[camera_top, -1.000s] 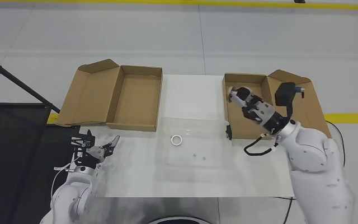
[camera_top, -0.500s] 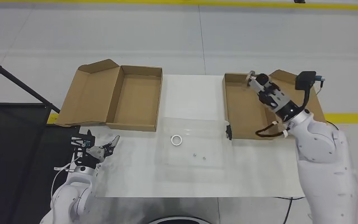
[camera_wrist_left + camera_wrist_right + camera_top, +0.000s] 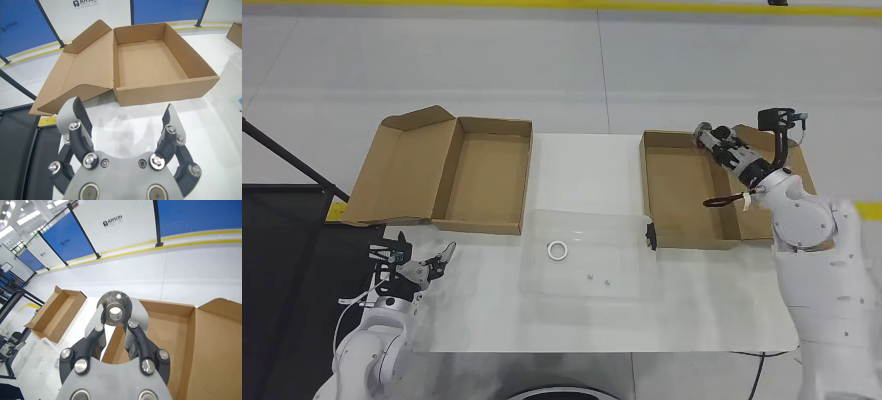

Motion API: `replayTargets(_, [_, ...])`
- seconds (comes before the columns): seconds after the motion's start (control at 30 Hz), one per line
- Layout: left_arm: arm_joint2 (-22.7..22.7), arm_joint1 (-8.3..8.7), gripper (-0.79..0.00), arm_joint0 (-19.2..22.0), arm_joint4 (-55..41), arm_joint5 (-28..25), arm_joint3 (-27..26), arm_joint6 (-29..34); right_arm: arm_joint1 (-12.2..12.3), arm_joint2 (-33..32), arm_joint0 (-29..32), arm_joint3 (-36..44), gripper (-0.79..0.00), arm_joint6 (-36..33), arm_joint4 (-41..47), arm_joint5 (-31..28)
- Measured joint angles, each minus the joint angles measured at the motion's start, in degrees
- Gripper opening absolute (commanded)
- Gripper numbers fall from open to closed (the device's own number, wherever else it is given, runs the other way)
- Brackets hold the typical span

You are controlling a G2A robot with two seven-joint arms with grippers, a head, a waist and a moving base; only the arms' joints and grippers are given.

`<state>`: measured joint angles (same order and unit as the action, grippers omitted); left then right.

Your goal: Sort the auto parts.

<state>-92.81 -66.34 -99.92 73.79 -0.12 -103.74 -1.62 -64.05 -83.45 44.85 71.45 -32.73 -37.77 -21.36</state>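
My right gripper [image 3: 115, 315] is shut on a round metal flange with a bored hub [image 3: 114, 312]. In the top view that gripper [image 3: 710, 136] hangs over the far right corner of the right cardboard box [image 3: 674, 215]. My left gripper [image 3: 122, 113] stands open above the white table near its front left corner, with nothing between its fingers; in the top view the left gripper [image 3: 437, 259] lies in front of the left cardboard box [image 3: 482, 225]. A white ring [image 3: 558, 249] lies in the clear plastic tray [image 3: 622, 220] at the table's middle.
Both boxes have their lids folded outward; the left box [image 3: 151, 62] holds nothing. A few tiny parts [image 3: 598, 280] lie in the clear tray. A small dark part [image 3: 650, 236] sits at the right box's near left corner. A black frame stands left of the table.
My right arm has swung from the right box's middle toward its far right corner, carrying the metal flange. The left arm has not moved.
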Motion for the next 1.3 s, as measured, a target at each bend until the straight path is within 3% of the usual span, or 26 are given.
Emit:
replayTargets(0.43, [0.00, 0.00, 0.000, 0.00, 0.00, 0.00, 0.00, 0.00, -2.65, 15.13, -15.27, -22.77, -0.785, -10.26, -10.58, 2.79])
replayTargets(0.77, [0.00, 0.00, 0.000, 0.00, 0.00, 0.00, 0.00, 0.00, -5.15, 22.97, -20.95, -31.45, -0.785, -15.92, -16.11, 6.72])
replayTargets(1.1, [0.00, 0.00, 0.000, 0.00, 0.00, 0.00, 0.00, 0.00, -7.09, 26.31, -24.27, -37.34, -0.785, -15.91, -16.33, 6.92])
replayTargets(1.17, [0.00, 0.00, 0.000, 0.00, 0.00, 0.00, 0.00, 0.00, -7.32, 26.63, -24.61, -37.98, -0.665, -15.77, -16.31, 6.91])
replayTargets(1.23, [0.00, 0.00, 0.000, 0.00, 0.00, 0.00, 0.00, 0.00, -7.57, 26.94, -24.95, -38.68, -0.634, -15.56, -16.26, 6.91])
replayTargets(1.3, [0.00, 0.00, 0.000, 0.00, 0.00, 0.00, 0.00, 0.00, -7.79, 27.20, -25.24, -39.30, -0.533, -15.39, -16.18, 6.93])
